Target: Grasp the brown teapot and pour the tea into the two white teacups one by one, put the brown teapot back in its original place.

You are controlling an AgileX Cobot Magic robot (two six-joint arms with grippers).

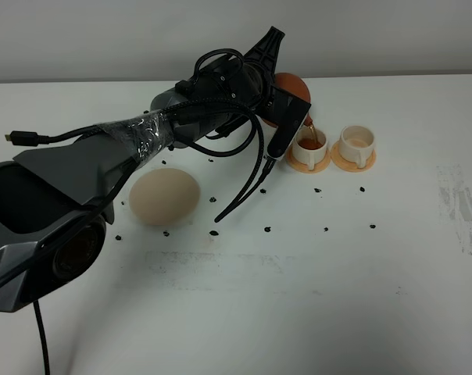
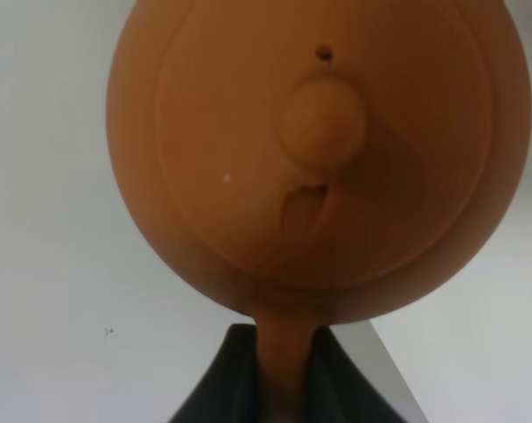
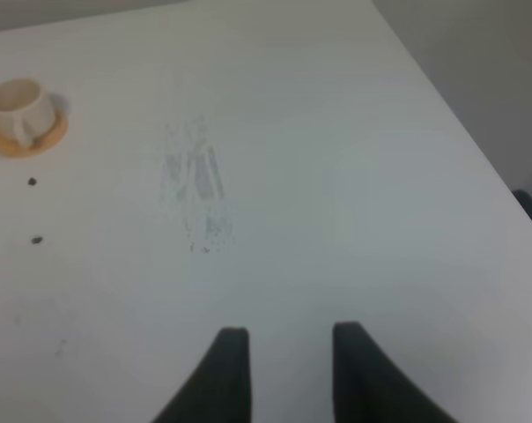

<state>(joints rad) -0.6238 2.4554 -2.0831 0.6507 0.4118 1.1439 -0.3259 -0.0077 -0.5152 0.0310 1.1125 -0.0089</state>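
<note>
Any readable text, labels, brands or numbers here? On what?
No readable text in any view.
Brown teapot, left teacup, right teacup, cream coaster and table carry no lettering.
The grey smudge and black specks on the table are marks, not characters.

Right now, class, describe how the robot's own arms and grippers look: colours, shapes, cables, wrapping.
The left arm has angular dark grey casing, loose black cables looping along it and a band of shiny crinkled tape. The right gripper shows two dark, tapering fingers; the left gripper has similar ones. The right arm is out of view.
</note>
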